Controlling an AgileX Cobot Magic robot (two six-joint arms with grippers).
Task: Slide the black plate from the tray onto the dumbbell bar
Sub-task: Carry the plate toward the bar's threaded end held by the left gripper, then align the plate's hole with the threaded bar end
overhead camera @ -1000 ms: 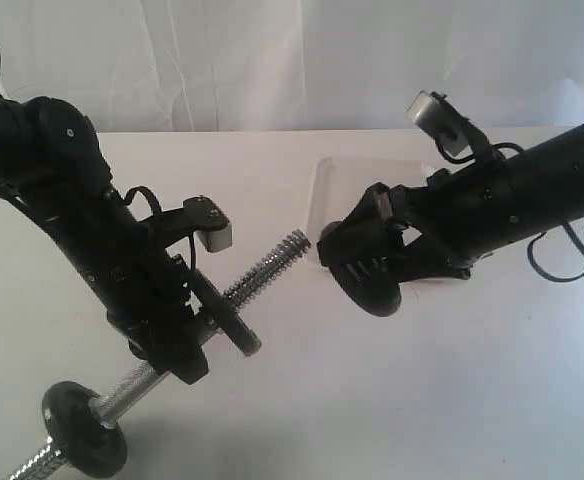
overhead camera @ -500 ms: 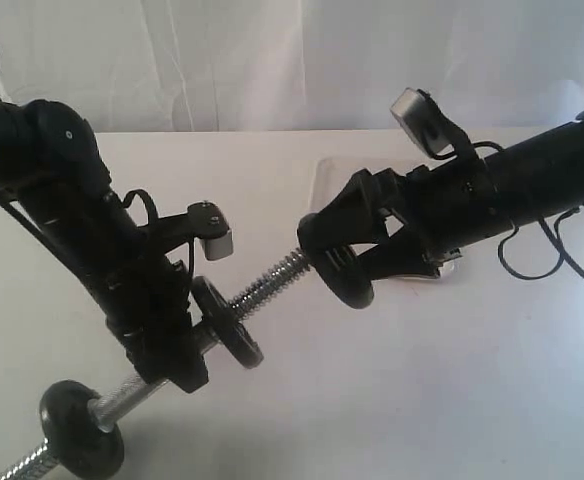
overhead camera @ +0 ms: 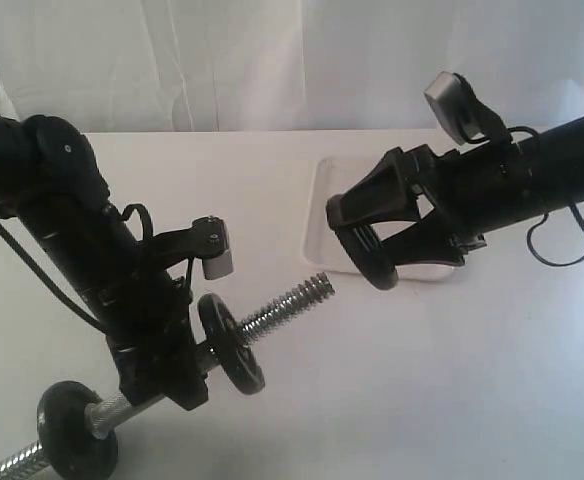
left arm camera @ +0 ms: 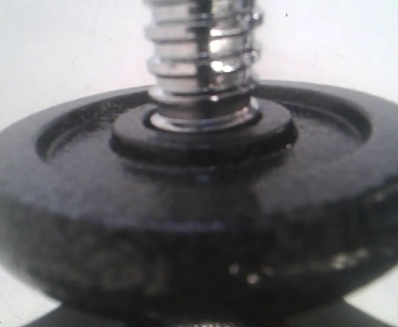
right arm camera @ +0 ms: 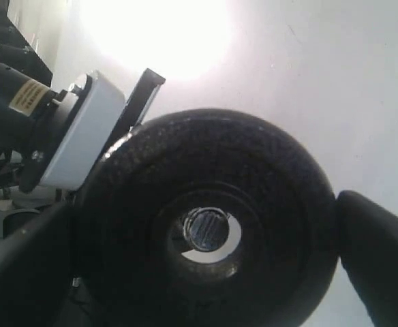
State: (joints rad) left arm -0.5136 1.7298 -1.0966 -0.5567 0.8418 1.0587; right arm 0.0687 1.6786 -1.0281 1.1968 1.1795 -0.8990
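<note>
Black plate (overhead camera: 377,268) is clenched by its rim in the right pincer (overhead camera: 370,247), airborne over the near rim of the tray (overhead camera: 317,215), at 2 o'clock from the threaded tip of the dumbbell bar (overhead camera: 290,302). The left pincer (overhead camera: 177,362) grips that bar, tilted. Lining-up seems in hand; next the hole must meet the tip, travelling toward 8 o'clock along the threads.

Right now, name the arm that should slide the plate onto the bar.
Right. The right gripper holds the plate, its hole facing the bar at its free threaded end. The left gripper only clamps that bar.
</note>
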